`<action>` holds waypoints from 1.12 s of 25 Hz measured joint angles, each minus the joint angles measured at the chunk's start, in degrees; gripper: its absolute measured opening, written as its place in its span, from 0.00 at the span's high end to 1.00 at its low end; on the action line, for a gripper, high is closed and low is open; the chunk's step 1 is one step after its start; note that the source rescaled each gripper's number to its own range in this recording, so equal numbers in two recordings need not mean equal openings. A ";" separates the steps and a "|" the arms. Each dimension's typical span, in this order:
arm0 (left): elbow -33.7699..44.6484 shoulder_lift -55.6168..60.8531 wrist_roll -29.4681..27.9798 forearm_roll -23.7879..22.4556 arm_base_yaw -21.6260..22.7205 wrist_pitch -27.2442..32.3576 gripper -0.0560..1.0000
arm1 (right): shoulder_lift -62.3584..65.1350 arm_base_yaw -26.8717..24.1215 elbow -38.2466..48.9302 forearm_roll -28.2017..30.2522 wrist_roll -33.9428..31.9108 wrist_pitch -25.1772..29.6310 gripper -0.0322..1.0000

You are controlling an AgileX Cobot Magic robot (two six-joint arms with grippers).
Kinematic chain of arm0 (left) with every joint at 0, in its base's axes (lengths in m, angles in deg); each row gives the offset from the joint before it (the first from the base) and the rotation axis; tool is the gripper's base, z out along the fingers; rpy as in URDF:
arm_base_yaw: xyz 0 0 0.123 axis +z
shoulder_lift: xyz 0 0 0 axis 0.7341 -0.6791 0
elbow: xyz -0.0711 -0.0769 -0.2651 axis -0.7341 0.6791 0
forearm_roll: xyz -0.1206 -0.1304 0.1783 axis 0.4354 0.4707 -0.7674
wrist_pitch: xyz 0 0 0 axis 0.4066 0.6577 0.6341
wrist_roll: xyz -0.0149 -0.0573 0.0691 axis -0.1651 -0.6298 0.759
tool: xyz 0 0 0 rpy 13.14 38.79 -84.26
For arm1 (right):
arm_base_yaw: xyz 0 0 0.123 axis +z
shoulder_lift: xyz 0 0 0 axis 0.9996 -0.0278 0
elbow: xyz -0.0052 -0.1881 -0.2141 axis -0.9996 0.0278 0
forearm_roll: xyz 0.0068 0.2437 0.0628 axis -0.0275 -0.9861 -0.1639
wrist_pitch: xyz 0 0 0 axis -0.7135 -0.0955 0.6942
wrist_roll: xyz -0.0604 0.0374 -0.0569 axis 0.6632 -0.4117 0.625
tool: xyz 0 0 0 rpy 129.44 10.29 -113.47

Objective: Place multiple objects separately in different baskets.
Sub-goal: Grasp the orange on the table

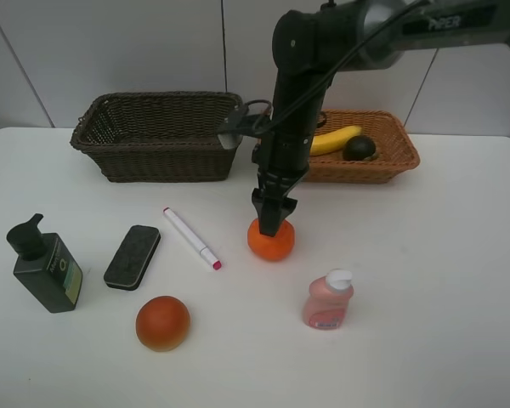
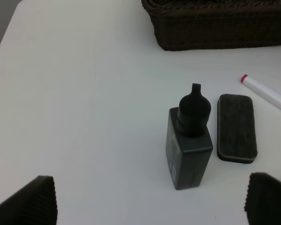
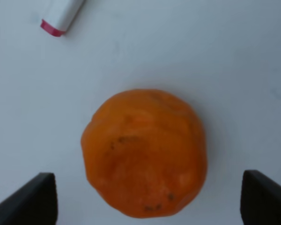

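My right gripper (image 1: 272,221) points straight down just above the bumpy tangerine (image 1: 270,240) at the table's middle. In the right wrist view its fingers stand wide open on either side of the tangerine (image 3: 145,152), holding nothing. My left gripper (image 2: 150,204) is open and faces the dark green pump bottle (image 2: 189,140) from well back, with the black eraser (image 2: 236,127) beside it. The banana (image 1: 336,139) and the dark green fruit (image 1: 359,148) lie in the light basket (image 1: 382,168). The dark brown basket (image 1: 157,157) holds nothing that I can see.
A white marker (image 1: 189,237) lies between the eraser (image 1: 133,256) and the tangerine. The red-orange ball fruit (image 1: 162,323) sits at the front left, the pink bottle (image 1: 328,300) at the front right, and the pump bottle (image 1: 47,268) stands far left.
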 joint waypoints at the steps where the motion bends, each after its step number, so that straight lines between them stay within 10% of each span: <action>1: 0.00 0.00 0.00 0.00 0.00 0.00 0.00 | 0.00 0.00 0.72 -0.28 -0.02 -0.06 0.03; 13: 0.00 0.00 0.00 0.00 0.00 0.00 0.00 | -0.28 1.96 7.90 -1.20 -0.21 -14.70 0.03; 28: 0.00 0.00 0.00 0.00 0.00 0.00 0.00 | -1.01 2.01 12.57 -0.04 -0.93 -17.45 0.03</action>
